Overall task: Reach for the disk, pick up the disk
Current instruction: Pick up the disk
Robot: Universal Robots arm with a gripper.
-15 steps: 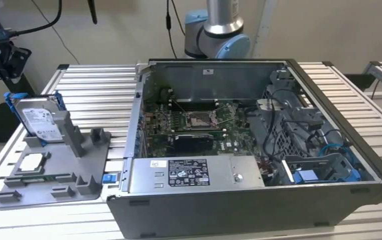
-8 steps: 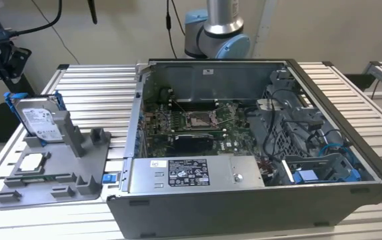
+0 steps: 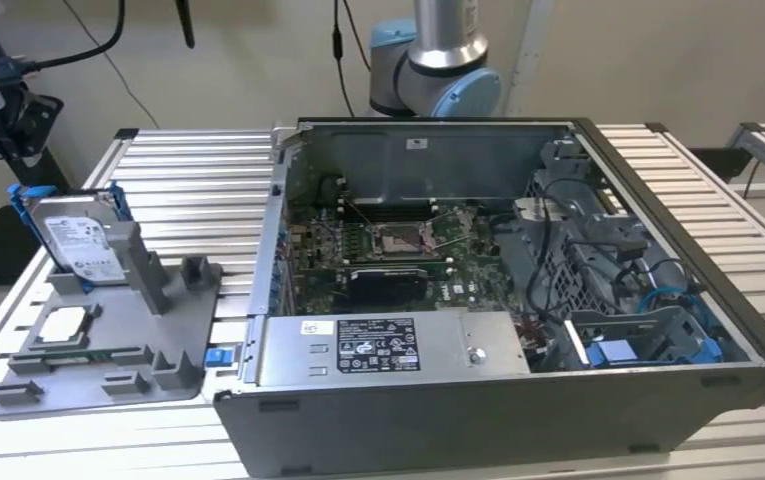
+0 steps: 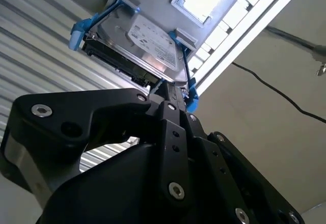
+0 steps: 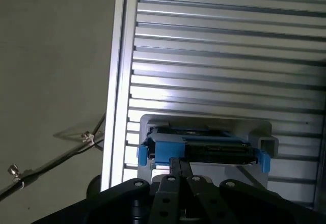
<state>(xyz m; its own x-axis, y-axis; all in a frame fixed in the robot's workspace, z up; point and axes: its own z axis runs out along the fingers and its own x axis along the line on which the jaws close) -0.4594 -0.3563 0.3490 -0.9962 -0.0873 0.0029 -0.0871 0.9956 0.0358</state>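
Disk (image 3: 73, 238) on edge in gray holder (image 3: 155, 330), long axis upright, hand (image 5: 179, 164) near

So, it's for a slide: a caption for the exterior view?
Disk standing on edge in a grey fixture beside an open computer case on a slatted table.

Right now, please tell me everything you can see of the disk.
The disk is a flat silver metal drive with a white label, framed by a blue plastic carrier. It stands on edge in the grey holder on the slatted table, at the exterior view's left. The holder touches it; the gripper is near but apart from it.
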